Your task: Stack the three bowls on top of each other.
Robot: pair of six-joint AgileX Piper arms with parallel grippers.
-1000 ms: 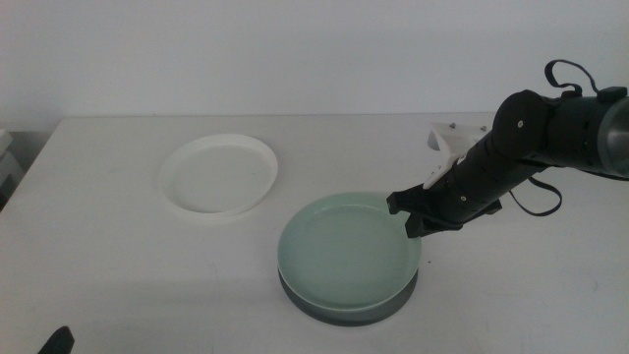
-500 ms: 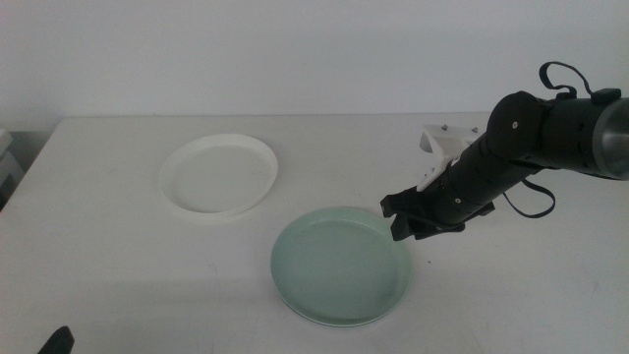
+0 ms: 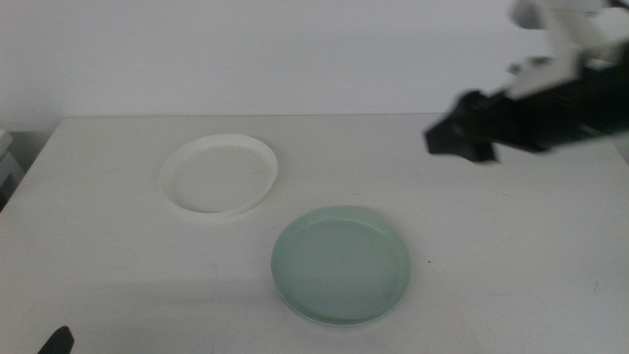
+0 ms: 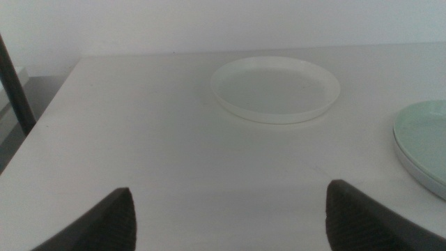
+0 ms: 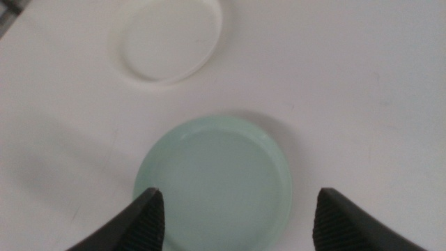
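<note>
Sitting flat near the table's front middle, the pale mint green shallow round plastic bowl appears to cover the grey one, which is hidden now; that pairing looks done. Off to its far left, well apart, the white shallow round plastic bowl lies unstacked. Right tool hangs high, jaws wide, empty. Left tool waits low, spread, empty. Open surface surrounds both dishes.

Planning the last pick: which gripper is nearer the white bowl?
Hard to call; probably the left. The left gripper waits at the table's near edge, facing the white bowl across bare table. The right gripper is raised at the far right, beyond the green bowl.
</note>
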